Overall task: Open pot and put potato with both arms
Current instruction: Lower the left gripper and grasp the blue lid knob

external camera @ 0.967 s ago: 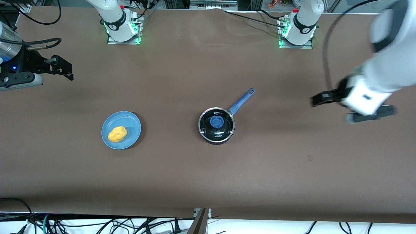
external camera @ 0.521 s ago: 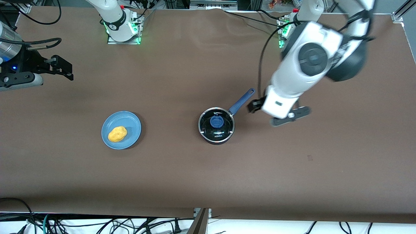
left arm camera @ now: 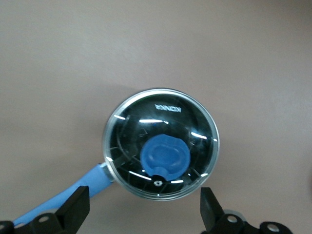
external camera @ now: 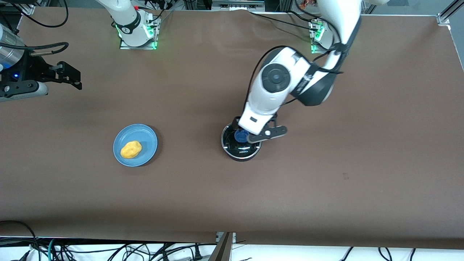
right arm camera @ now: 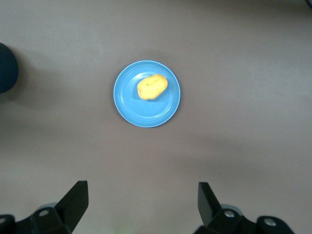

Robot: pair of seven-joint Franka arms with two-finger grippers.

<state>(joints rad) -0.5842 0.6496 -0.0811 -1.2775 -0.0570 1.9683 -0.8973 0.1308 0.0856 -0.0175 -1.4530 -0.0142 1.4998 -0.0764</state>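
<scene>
The pot (external camera: 240, 151) stands mid-table, black, with its steel-rimmed glass lid (left arm camera: 195, 122) on and the blue knob (external camera: 240, 136) showing. My left gripper (external camera: 248, 131) hangs open just above the lid. In the left wrist view its fingers (left arm camera: 78, 204) are spread wide near the lid's rim and the blue handle (left arm camera: 63, 192), touching nothing. The left arm hides the handle in the front view. The potato (external camera: 131, 149), a yellow-orange lump, lies on a blue plate (external camera: 146, 136). My right gripper (external camera: 73, 77) waits open and empty over the right arm's end of the table; its wrist view shows the potato (right arm camera: 152, 87).
The blue plate (right arm camera: 127, 111) sits toward the right arm's end of the table, level with the pot. Bare brown table (external camera: 326, 181) lies all around both. Cables hang along the table's edge nearest the front camera.
My left arm has swung in from the left arm's end of the table to above the pot's lid. The right arm, pot and potato have not moved.
</scene>
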